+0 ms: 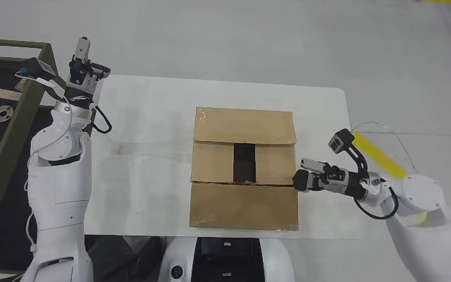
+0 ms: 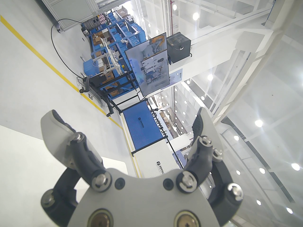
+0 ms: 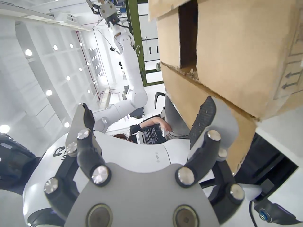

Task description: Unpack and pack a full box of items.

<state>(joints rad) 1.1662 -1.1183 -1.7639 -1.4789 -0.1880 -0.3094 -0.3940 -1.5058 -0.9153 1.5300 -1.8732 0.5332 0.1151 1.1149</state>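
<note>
A brown cardboard box (image 1: 244,168) stands in the middle of the white table (image 1: 148,162). Its top flaps lie nearly flat, with a dark gap (image 1: 244,162) between the two inner ones. The box (image 3: 236,48) rises right beside my right gripper (image 3: 144,114), which is open with nothing between its fingers. That right gripper (image 1: 304,178) sits at the box's right edge, near the front flap's seam. My left gripper (image 2: 125,121) is open and empty, raised and pointing outward past the table's far edge, tilted slightly up. The left gripper (image 1: 84,51) is at the table's far left corner, well away from the box.
A dark green framed cart (image 1: 21,99) stands off the table's left side. A yellow floor line (image 1: 377,156) runs behind my right arm. Bare tabletop lies to the left of the box.
</note>
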